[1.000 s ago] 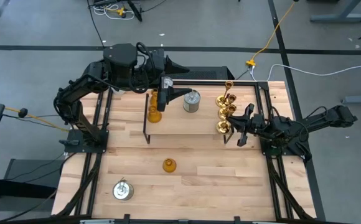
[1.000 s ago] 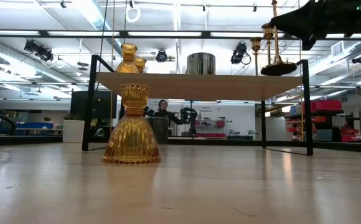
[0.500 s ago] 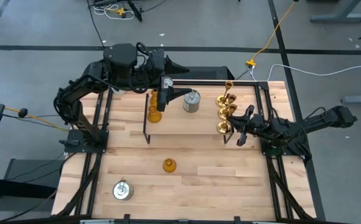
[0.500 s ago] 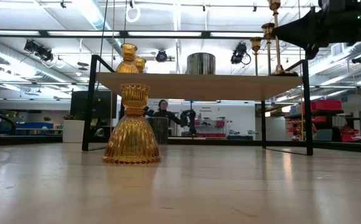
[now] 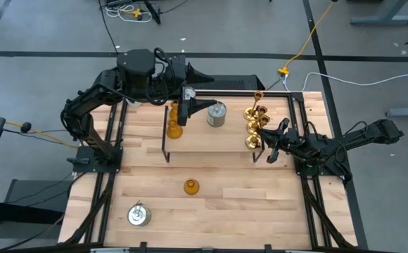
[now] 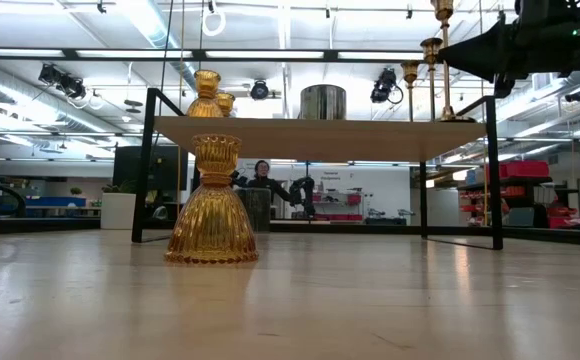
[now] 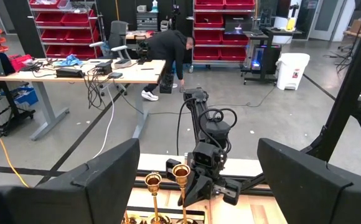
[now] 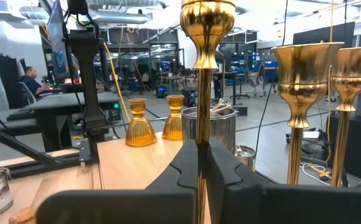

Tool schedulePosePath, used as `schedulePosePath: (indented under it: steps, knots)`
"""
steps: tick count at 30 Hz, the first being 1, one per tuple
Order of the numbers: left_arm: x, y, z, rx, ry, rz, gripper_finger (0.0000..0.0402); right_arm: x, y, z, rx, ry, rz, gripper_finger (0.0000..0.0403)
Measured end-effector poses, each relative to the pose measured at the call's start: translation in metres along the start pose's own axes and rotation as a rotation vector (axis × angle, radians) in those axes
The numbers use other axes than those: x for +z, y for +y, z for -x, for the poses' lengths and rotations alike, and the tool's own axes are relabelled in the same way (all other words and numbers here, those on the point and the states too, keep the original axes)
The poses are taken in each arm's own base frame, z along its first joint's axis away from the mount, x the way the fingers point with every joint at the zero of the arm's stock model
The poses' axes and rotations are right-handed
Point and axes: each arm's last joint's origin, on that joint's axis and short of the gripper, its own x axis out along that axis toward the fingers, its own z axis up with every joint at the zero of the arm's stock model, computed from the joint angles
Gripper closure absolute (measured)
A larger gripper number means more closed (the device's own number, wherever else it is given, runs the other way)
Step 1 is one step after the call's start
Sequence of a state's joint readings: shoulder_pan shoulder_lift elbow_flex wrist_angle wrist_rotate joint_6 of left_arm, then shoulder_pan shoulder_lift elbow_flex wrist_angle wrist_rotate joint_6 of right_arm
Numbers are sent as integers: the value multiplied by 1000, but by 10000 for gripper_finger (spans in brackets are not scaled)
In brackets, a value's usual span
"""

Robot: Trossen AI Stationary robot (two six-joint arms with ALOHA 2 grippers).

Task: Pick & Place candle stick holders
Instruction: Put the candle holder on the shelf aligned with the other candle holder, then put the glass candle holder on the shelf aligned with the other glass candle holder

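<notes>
Since a second ago the right gripper point(image 5: 269, 144) has brought its brass holder point(image 8: 206, 37) down from a raised tilt to stand upright at the rack's point(image 5: 211, 140) right end, base on the wood; nothing else has shifted. Its jaws are clenched on the thin stem, seen in the right wrist view running straight up between the dark fingers point(image 8: 187, 168).

That holder is polished gold metal: a slim rod, a bulbous knop, a flared cup on top. Two more gold holders point(image 8: 304, 68) stand just beside it (same goblet-like cups on narrow stems), the three forming a row along the rack's right end.

A silver can holder point(image 5: 217, 114), smooth and cylindrical, sits mid-rack. Two amber holders point(image 5: 174, 128) of ribbed glass, bell-shaped with flared necks, stand at the left end.

Above those the left gripper point(image 5: 188, 105) hangs with jaws released and holding nothing.

On the pale butcher-block surface point(image 5: 260, 204) below the rack, another ribbed amber holder point(image 6: 211, 205) stands alone, and a second silver holder point(image 5: 138, 214) lies well apart near the front left corner.
</notes>
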State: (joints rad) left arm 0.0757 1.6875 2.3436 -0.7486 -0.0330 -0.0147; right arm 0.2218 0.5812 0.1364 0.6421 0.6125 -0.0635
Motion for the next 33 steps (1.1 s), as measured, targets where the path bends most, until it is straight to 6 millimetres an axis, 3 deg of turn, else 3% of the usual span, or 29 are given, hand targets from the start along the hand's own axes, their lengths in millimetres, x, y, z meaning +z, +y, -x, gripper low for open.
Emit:
schedulePosePath:
  steps: [5,33]
  knots:
    - [0,0,0,0,0,0,69,0,0,0,0,2,-9,387]
    - [0,0,0,0,0,-1,69,-1,-1,0,-34,8,-25,193]
